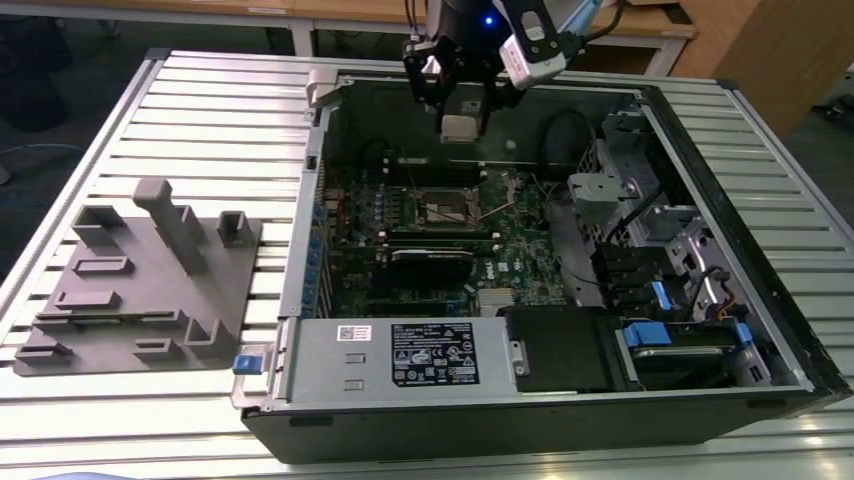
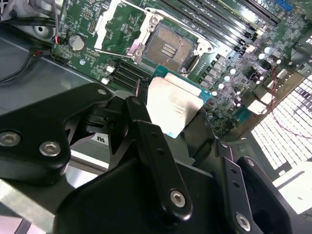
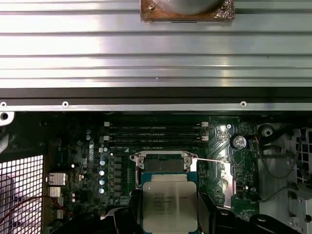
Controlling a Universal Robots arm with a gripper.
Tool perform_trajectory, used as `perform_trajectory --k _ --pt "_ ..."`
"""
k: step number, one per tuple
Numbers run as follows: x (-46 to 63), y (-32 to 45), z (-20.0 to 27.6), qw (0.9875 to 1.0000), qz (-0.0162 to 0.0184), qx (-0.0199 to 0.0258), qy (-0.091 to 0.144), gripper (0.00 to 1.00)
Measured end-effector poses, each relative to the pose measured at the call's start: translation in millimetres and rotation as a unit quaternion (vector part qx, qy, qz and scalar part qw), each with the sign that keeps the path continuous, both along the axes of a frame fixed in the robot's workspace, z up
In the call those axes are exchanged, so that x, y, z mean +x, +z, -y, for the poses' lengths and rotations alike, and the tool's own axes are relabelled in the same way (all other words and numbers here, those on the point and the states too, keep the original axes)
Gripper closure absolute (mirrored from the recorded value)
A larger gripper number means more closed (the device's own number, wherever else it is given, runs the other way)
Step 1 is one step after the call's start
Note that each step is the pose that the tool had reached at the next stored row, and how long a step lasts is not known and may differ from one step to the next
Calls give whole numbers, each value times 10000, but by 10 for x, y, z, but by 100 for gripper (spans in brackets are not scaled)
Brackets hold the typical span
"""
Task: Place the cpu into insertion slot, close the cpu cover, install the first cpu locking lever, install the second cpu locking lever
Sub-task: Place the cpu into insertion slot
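My gripper (image 1: 458, 122) hangs over the far side of the open computer case, shut on the cpu (image 1: 458, 127), a small flat square chip with a silvery-tan top. In both wrist views the cpu (image 3: 169, 207) (image 2: 175, 105) sits between my dark fingers (image 3: 127, 219), held above the green board and apart from it. The insertion slot (image 1: 447, 207) (image 3: 163, 165) (image 2: 168, 46) lies open below, a dark square with a silver rim. The cpu cover (image 2: 117, 22) stands swung open beside the slot. A thin locking lever (image 2: 109, 50) juts out next to it.
The case (image 1: 721, 130) lies on its side on a slatted metal table (image 1: 200, 110). Long black memory slots (image 3: 153, 131) run near the socket. A drive cage and cables (image 1: 654, 240) fill the exterior view's right; a power supply (image 1: 400, 355) sits at the front. A grey fixture block (image 1: 147, 280) stands at that view's left.
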State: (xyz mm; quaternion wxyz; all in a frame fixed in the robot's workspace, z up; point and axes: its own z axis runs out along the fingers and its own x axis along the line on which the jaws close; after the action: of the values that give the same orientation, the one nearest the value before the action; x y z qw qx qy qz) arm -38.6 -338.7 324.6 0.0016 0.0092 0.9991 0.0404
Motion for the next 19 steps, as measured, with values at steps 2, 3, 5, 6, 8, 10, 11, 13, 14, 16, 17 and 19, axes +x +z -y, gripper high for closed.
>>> perform_trajectory --k 2,3,5,6,8,10,11,13,14,16,17,19 --pt "0 -1 0 10000 -1 -1 0 46" --pt "0 -2 0 10000 -1 -2 0 46" --pt "0 -18 0 10000 1 5 0 46" --pt "-1 -30 0 10000 1 5 -1 46" --pt "0 -53 1 10000 0 5 0 46" --pt "0 -57 1 10000 -1 4 0 46" --pt "0 -57 1 10000 -1 3 0 46" --pt "0 -61 1 10000 0 5 0 46" --pt "0 -69 1 10000 1 7 0 46" --pt "0 -91 1 10000 0 5 0 46" --pt "0 -98 1 10000 0 5 0 46" --pt "0 -101 1 10000 -1 4 0 46"
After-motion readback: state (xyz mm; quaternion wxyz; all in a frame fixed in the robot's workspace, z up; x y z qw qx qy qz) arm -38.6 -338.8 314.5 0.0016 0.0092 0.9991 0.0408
